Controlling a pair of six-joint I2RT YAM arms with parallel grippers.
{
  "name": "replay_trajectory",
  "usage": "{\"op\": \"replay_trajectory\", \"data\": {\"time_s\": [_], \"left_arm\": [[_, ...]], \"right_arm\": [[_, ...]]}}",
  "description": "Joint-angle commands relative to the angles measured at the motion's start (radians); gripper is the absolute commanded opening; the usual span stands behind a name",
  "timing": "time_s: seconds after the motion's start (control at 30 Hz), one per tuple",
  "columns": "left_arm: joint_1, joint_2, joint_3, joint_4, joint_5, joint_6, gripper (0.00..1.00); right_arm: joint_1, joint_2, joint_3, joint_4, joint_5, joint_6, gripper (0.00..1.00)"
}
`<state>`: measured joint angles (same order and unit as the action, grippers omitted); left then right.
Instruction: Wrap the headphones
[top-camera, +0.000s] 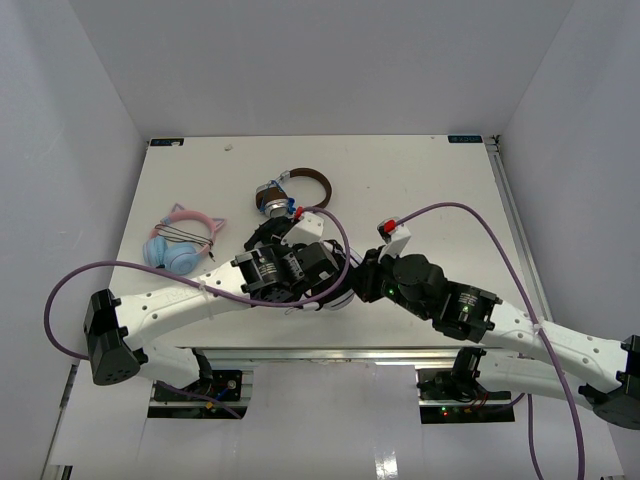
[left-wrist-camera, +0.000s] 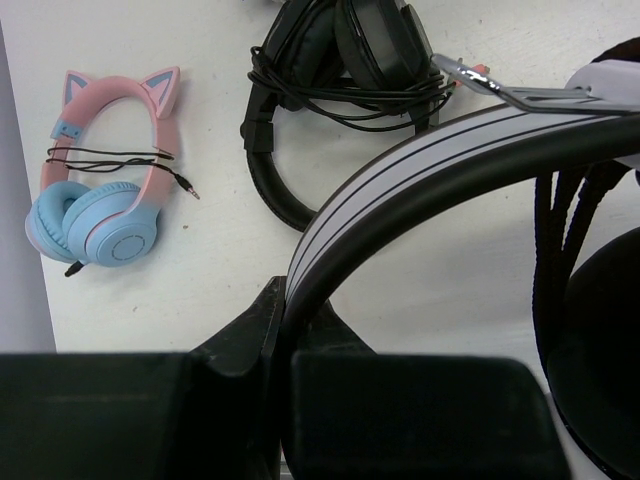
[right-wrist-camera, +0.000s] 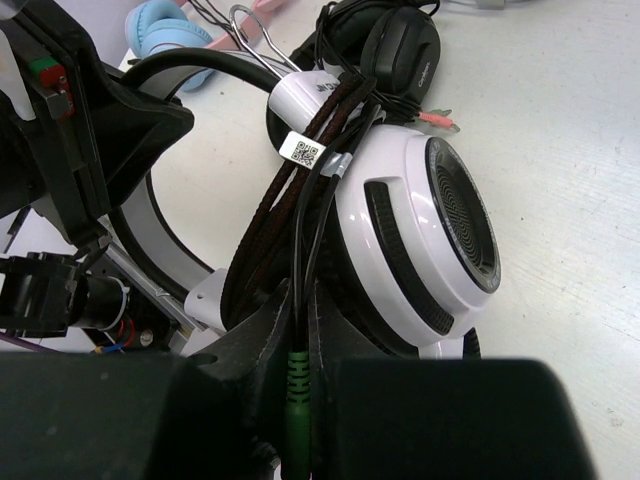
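Observation:
The white headphones lie between my two grippers, mostly hidden under the arms in the top view. The right wrist view shows a white ear cup (right-wrist-camera: 425, 235) with a black pad, and cable (right-wrist-camera: 300, 200) bunched in loops beside it. My right gripper (right-wrist-camera: 303, 320) is shut on the thin black cable just above its green plug (right-wrist-camera: 297, 385). In the left wrist view my left gripper (left-wrist-camera: 282, 318) is shut on the white headband (left-wrist-camera: 420, 165), which arches up to the right. The two grippers meet at the table's middle, the left (top-camera: 318, 268) and the right (top-camera: 366, 276).
Pink-and-blue cat-ear headphones (top-camera: 180, 242) lie at the left, also in the left wrist view (left-wrist-camera: 105, 190). All-black headphones (left-wrist-camera: 340, 70) with their wound cable lie just beyond the white ones. Brown-banded silver headphones (top-camera: 292, 190) lie at the back. A metal rail (top-camera: 515, 220) runs along the table's right edge.

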<state>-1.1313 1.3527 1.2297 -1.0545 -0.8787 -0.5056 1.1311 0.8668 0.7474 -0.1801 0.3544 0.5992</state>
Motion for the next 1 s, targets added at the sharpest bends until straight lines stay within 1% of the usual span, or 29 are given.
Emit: {"op": "replay_trajectory", "data": {"time_s": [0.0,0.1,0.17,0.33,0.6,0.73,0.77,0.8,0.9,0.97], "left_arm": [[0.007,-0.057,0.042,0.067,-0.074,-0.059,0.0],[0.007,-0.074,0.045,0.072,-0.09,-0.065,0.0],[0.007,-0.085,0.043,0.076,-0.1,-0.076,0.0],[0.007,-0.101,0.036,0.097,-0.089,-0.088,0.0],[0.007,-0.098,0.02,0.135,-0.053,-0.102,0.0],[0.008,-0.061,0.004,0.2,-0.013,-0.079,0.0],[0.011,-0.051,0.004,0.237,0.021,-0.072,0.0],[0.013,-0.041,0.004,0.261,0.048,-0.063,0.0],[0.034,0.025,0.025,0.331,0.152,-0.033,0.0],[0.046,0.067,0.045,0.36,0.193,-0.027,0.0]], "right_arm": [[0.032,0.007,0.045,0.011,0.039,-0.009,0.09],[0.042,0.014,0.048,0.014,0.037,-0.014,0.09],[0.047,0.019,0.051,0.019,0.028,-0.014,0.08],[0.062,0.043,0.052,0.071,-0.014,-0.013,0.08],[0.067,0.08,0.046,0.12,0.014,0.02,0.08],[0.068,0.055,0.011,0.111,0.11,0.037,0.08],[0.068,0.051,0.003,0.107,0.153,0.043,0.08],[0.068,0.042,-0.007,0.104,0.156,0.049,0.08],[0.068,0.002,-0.064,0.103,0.271,0.073,0.08],[0.067,-0.014,-0.092,0.101,0.321,0.078,0.08]]}}
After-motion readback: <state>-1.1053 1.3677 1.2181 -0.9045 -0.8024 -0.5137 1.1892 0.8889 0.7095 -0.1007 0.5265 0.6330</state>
